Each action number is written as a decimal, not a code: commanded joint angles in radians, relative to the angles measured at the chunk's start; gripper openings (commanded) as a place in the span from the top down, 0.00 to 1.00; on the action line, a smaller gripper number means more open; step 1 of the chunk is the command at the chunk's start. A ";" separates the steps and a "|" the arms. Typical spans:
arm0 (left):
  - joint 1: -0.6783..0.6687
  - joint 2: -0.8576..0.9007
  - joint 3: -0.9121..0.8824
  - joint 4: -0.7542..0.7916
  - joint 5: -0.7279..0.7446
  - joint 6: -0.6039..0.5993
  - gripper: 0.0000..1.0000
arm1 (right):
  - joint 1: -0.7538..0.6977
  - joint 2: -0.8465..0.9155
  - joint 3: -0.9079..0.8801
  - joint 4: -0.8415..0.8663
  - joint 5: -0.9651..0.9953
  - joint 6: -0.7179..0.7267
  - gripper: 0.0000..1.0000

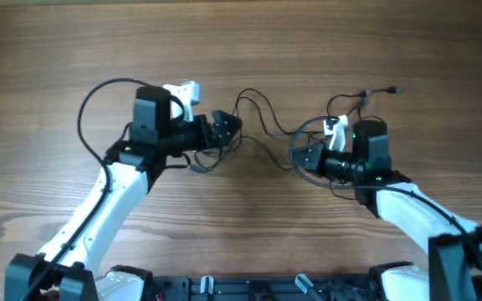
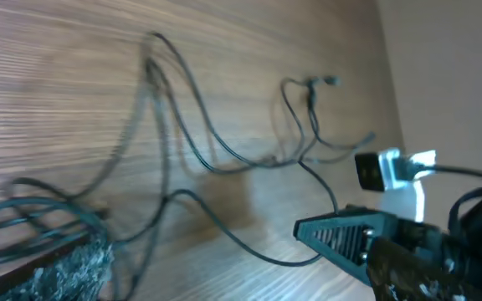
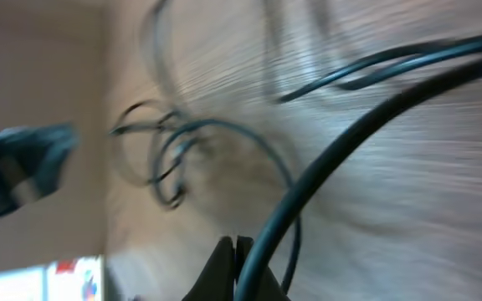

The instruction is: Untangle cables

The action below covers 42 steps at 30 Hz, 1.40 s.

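The cables (image 1: pixel 262 117) are thin dark cords spread in loose loops across the wooden table between my two arms, with a plug end (image 1: pixel 396 89) at the far right. My left gripper (image 1: pixel 227 130) stands open at the left end of the tangle. In the left wrist view its fingers (image 2: pixel 341 234) straddle one strand (image 2: pixel 224 234) that lies on the wood without touching them. My right gripper (image 1: pixel 301 155) sits at the right end of the loops. In the right wrist view its jaws (image 3: pixel 235 248) are pressed together on a strand (image 3: pixel 325 176) that arches up and to the left.
The thicker black wires of the arms (image 1: pixel 90 104) loop behind the left wrist. A small coil of cable (image 3: pixel 161 159) lies beyond the right gripper. Bare wood (image 1: pixel 249 42) stretches across the back of the table.
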 commanded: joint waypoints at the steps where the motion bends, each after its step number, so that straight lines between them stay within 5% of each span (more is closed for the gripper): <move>1: -0.070 0.004 0.009 0.006 -0.026 0.032 0.00 | 0.004 -0.118 0.012 0.068 -0.267 -0.047 0.95; 9: -0.198 0.039 0.009 0.072 -0.206 0.032 0.00 | 0.004 -0.386 0.012 0.497 -0.504 0.211 0.95; 16: -0.241 0.183 0.009 0.103 -0.205 0.032 0.00 | 0.003 -0.396 0.012 0.626 -0.499 0.283 0.95; 18: -0.247 0.223 0.009 0.099 -0.206 0.032 0.10 | 0.000 -0.395 0.012 0.677 -0.480 0.314 0.95; 20: -0.247 0.257 0.009 0.091 -0.206 0.032 0.36 | -0.010 -0.395 0.012 0.733 -0.473 0.347 0.95; 22: -0.246 0.283 0.009 0.081 -0.229 0.032 0.49 | -0.028 -0.395 0.012 0.750 -0.468 0.351 0.95; 23: -0.246 0.295 0.009 0.063 -0.268 0.032 0.64 | -0.048 -0.395 0.012 0.751 -0.462 0.348 0.95; 29: -0.246 0.302 0.009 -0.054 -0.427 0.032 0.96 | -0.277 -0.384 0.012 0.713 -0.311 0.251 0.95; 36: -0.246 0.306 0.008 -0.084 -0.444 0.032 0.96 | -0.457 -0.302 0.044 0.511 -0.093 0.078 0.95; 42: -0.246 0.333 0.008 -0.087 -0.468 0.028 0.96 | -0.549 -0.278 0.309 0.229 -0.094 -0.053 0.95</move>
